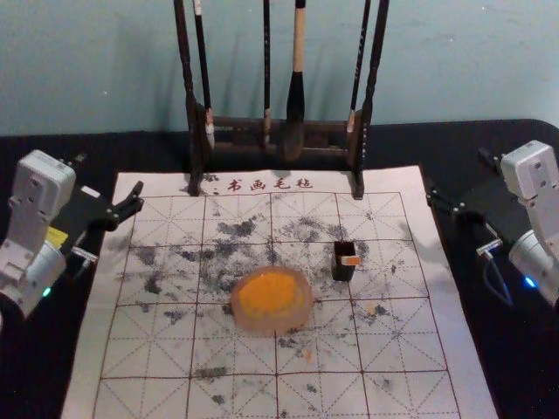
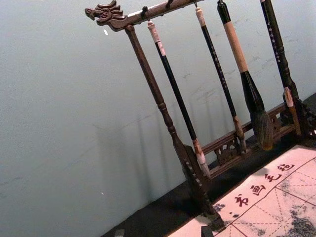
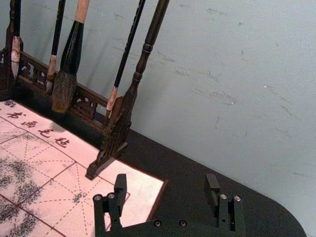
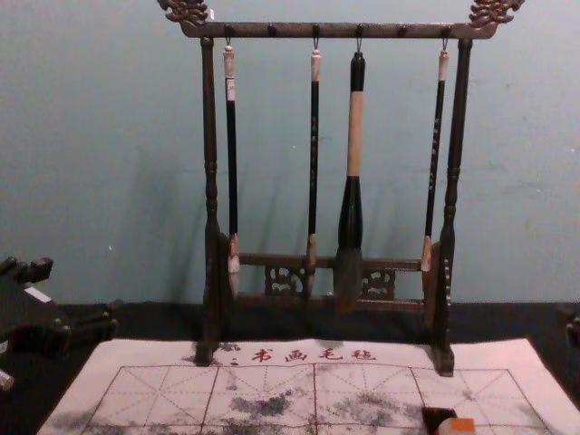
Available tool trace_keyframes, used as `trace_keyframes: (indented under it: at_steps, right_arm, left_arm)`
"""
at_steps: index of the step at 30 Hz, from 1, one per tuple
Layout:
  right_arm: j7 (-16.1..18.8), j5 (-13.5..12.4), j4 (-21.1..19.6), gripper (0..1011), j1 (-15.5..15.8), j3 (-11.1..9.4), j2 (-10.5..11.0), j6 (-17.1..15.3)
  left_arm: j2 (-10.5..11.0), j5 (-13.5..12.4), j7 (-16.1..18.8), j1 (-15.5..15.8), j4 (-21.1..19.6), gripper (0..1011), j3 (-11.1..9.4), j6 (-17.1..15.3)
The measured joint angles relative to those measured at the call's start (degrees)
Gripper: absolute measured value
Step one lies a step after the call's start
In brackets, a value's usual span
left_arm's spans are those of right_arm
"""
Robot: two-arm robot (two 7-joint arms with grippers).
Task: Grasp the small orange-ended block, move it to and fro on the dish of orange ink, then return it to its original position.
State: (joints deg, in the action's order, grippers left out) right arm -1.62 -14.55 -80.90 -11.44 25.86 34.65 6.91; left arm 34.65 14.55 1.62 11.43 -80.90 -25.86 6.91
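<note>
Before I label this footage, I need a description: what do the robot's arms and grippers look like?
The left arm is pale grey and rounded, with a yellow label and a green light. The right arm is similar, with a blue light and a thin cable. The left gripper and right gripper are black and two-fingered; round silvery screws stud the right one.

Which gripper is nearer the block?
Right. The right gripper is by the mat's far right corner, and the block stands on the mat's right half. The left gripper is across, by the far left corner.
</note>
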Motion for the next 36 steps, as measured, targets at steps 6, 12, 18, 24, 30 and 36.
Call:
trace_keyframes:
  at_steps: [6,12,18,24,30,36]
  right_arm:
    - [0.0,0.0,0.0,1000,0.0,0.0,0.0,0.0]
    - [0.0,0.0,0.0,1002,0.0,0.0,0.0,0.0]
    - [0.0,0.0,0.0,1000,0.0,0.0,0.0,0.0]
    - [0.0,0.0,0.0,1000,0.0,0.0,0.0,0.0]
    - [0.0,0.0,0.0,1002,0.0,0.0,0.0,0.0]
    - [0.0,0.0,0.0,1000,0.0,0.0,0.0,0.0]
  left_arm:
    - [0.0,0.0,0.0,0.0,0.0,1001,0.0,0.0]
    - [0.0,0.0,0.0,0.0,0.0,1001,0.0,0.0]
    - [0.0,0.0,0.0,0.0,0.0,1001,0.0,0.0]
    - [0.0,0.0,0.0,0.0,0.0,1001,0.0,0.0]
    - [0.0,0.0,0.0,0.0,0.0,1001,0.0,0.0]
    - [0.0,0.0,0.0,0.0,0.0,1001,0.0,0.0]
